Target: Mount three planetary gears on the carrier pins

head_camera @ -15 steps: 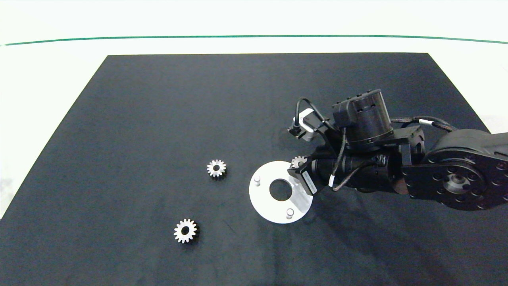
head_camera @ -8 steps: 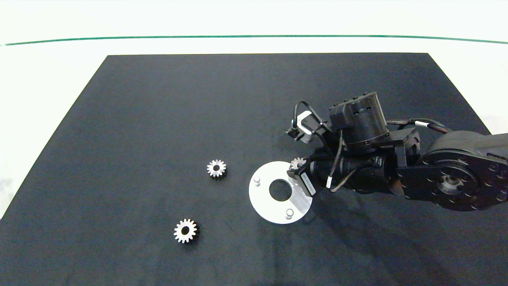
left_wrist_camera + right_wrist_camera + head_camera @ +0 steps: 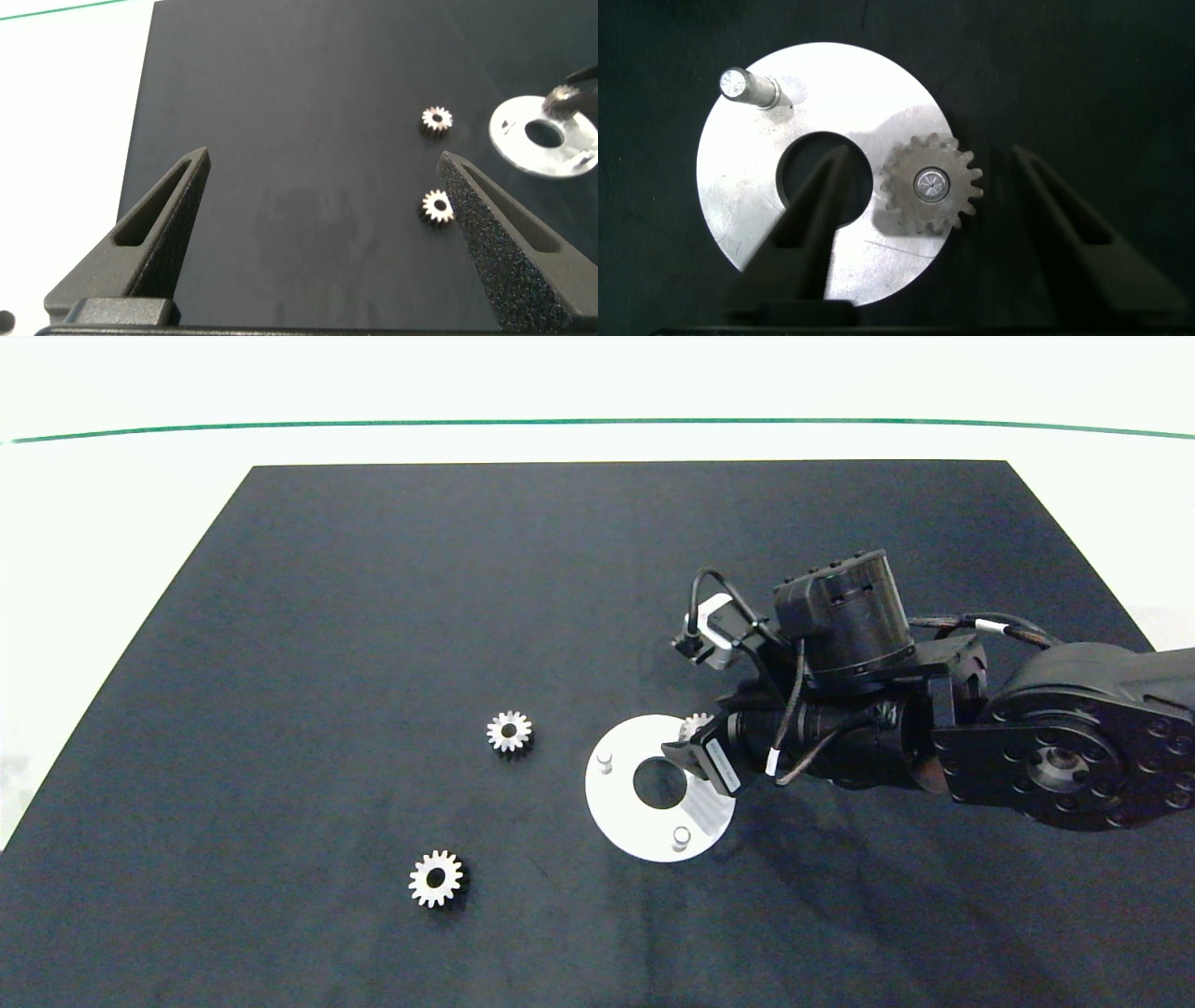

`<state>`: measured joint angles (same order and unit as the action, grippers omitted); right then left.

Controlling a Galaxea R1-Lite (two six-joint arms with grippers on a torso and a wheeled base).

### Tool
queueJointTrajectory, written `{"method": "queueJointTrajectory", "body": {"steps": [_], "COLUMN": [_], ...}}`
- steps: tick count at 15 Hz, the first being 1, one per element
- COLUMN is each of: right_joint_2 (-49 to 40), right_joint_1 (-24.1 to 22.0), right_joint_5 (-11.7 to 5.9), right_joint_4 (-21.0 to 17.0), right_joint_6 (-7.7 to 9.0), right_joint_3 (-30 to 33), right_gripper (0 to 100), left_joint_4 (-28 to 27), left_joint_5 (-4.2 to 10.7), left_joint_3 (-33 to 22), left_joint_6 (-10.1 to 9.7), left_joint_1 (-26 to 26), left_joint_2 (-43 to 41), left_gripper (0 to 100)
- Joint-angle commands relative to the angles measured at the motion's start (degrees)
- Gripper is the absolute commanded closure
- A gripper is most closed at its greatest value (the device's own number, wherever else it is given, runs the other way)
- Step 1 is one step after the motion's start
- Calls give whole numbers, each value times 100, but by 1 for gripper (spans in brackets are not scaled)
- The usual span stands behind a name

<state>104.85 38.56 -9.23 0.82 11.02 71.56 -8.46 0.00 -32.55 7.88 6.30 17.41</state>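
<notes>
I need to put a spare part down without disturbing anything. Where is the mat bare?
The far half of the black mat is bare, as is its near right corner. It is crowded around the white round disc, the right gripper and two loose silvery gears.

Matte black right arm [image 3: 1064,756] with a round joint flange ringed by screws, looped black cables bearing white tags, a white-grey connector block [image 3: 714,630], and a white label strip [image 3: 721,765] near its tip.
</notes>
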Motion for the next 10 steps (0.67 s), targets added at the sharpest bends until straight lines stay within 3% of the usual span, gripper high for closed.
{"method": "queueJointTrajectory", "body": {"steps": [1,2,4,6,8,10], "right_joint_2": [-501,-958,-1863,-2962,-4131,-5194], "right_joint_1": [90,90,82,20,-85,-305], "right_joint_5": [-18,-44,-299,-343,-510,-571], "right_joint_4": [33,-20,-47,-29,-47,-205], "right_joint_6": [5,5,14,-21,-223,-258], "right_joint_3": [-230,-353,-924,-1874,-2594,-2972], "right_gripper": [0,0,0,0,0,0], "left_joint_4": [2,2,2,-138,-226,-226], "left_joint_5": [0,0,9,9,18,9], "left_joint_3": [-50,-41,3,196,434,847], "left_joint_6": [-111,-111,-102,-67,127,232], "left_joint_1": [-6,3,-6,-6,11,20], "left_joint_2": [26,17,-1,-18,17,61], "left_gripper": [0,0,0,0,0,0]}}
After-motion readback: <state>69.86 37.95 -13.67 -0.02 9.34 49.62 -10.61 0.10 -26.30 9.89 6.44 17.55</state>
